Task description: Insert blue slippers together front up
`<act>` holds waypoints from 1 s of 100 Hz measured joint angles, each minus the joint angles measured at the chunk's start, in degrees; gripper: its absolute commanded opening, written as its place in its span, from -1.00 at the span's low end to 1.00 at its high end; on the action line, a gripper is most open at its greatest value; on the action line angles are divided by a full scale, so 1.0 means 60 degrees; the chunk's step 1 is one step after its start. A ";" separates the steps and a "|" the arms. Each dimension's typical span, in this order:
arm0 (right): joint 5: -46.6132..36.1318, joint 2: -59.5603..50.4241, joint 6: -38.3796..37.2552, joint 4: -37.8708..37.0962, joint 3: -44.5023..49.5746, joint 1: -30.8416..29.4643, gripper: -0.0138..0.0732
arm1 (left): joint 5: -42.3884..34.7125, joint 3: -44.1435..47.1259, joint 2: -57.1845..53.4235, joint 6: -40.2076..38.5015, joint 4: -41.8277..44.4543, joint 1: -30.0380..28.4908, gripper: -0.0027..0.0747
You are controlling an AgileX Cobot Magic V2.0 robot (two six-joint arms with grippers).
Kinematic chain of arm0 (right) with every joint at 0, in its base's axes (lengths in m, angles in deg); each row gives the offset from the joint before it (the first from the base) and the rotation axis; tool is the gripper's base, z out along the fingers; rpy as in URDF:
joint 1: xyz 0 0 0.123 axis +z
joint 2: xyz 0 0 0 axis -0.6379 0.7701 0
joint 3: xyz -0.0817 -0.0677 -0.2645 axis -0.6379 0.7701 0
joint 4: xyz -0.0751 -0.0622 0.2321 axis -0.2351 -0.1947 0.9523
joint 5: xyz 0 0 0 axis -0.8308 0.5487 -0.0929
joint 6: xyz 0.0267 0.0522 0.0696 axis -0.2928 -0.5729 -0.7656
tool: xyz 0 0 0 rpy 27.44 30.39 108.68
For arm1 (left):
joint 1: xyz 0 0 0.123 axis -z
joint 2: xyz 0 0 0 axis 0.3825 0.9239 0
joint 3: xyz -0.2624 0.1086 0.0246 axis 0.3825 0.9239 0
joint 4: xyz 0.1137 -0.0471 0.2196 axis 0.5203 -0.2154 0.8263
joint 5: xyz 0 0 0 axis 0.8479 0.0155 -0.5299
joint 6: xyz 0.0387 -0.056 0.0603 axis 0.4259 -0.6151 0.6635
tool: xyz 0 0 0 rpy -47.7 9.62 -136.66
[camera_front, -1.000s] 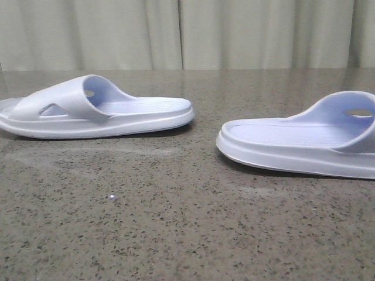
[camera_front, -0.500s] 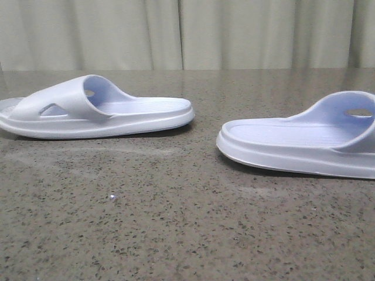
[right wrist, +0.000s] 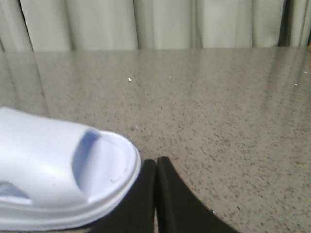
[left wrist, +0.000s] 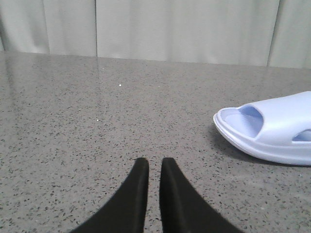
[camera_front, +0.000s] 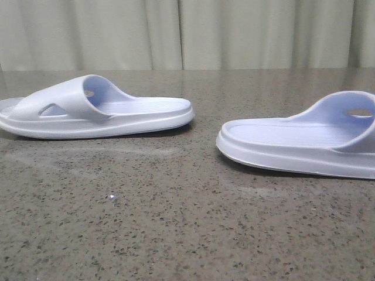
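A: Left gripper (left wrist: 149, 165) nearly closed, right gripper (right wrist: 155, 162) closed; both hold nothing.

B: Pale blue moulded foam slippers: nearer right one (camera_front: 304, 140), farther left one (camera_front: 96, 108), apart on speckled grey stone table (camera_front: 176, 222). Probably light, springy; pinch the strap.

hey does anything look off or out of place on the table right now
Nothing stands out. Both blue slippers, the left slipper and the right slipper, lie flat, sole down and apart on the table. No damage or spills show.
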 measured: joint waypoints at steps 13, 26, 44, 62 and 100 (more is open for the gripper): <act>-0.0547 0.0000 0.0000 0.1211 0.0000 0.0000 -0.91 | -0.0307 0.0000 0.0000 0.0000 -0.0575 0.0000 -0.89; -0.0703 0.0000 0.0000 0.2134 0.0000 0.0000 -0.91 | -0.0509 0.0000 0.0000 0.0000 -0.1962 0.0000 -0.89; -0.0928 0.0000 -0.0018 0.3809 0.0000 0.0000 -0.91 | -0.0625 0.0000 0.0000 0.0000 -0.4324 0.0000 -0.89; -0.1284 0.0000 -0.0006 0.5274 -0.0018 0.0000 -0.87 | -0.0859 -0.0025 0.0000 0.0000 -0.5641 0.0000 -0.89; 0.1548 0.2342 0.0495 0.3168 -0.2998 -0.0046 -0.86 | 0.1244 -0.3266 0.2237 0.0000 -0.2677 0.0000 -0.89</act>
